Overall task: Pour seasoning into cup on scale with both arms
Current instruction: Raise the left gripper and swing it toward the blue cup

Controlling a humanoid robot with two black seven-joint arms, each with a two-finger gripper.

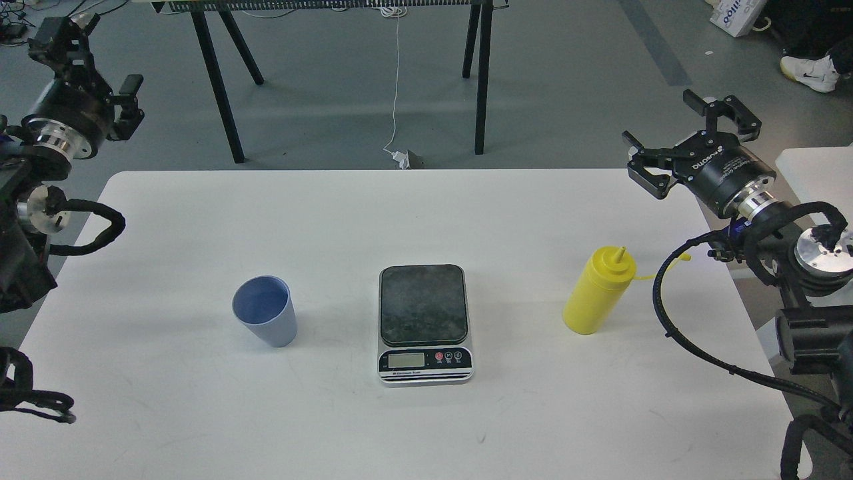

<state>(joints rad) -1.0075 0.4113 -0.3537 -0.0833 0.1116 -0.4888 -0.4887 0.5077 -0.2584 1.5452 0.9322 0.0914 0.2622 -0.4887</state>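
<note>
The light-blue cup (265,320) stands upright on the white table (426,433), left of the scale. The scale (424,323) sits at the table's middle, its dark platform bare and its LCD panel facing me. The yellow seasoning bottle (596,291) stands upright to the right of the scale, with its tether (663,267) trailing right. My left gripper (96,63) is open and empty, raised beyond the table's far left corner, well away from the cup. My right gripper (676,133) is open and empty, above the table's far right corner, behind the bottle.
Black trestle legs (220,87) of another table stand on the grey floor behind, with a white cable (396,100) hanging between them. A second white surface (820,173) lies at the right edge. A shoe (810,72) shows at the top right.
</note>
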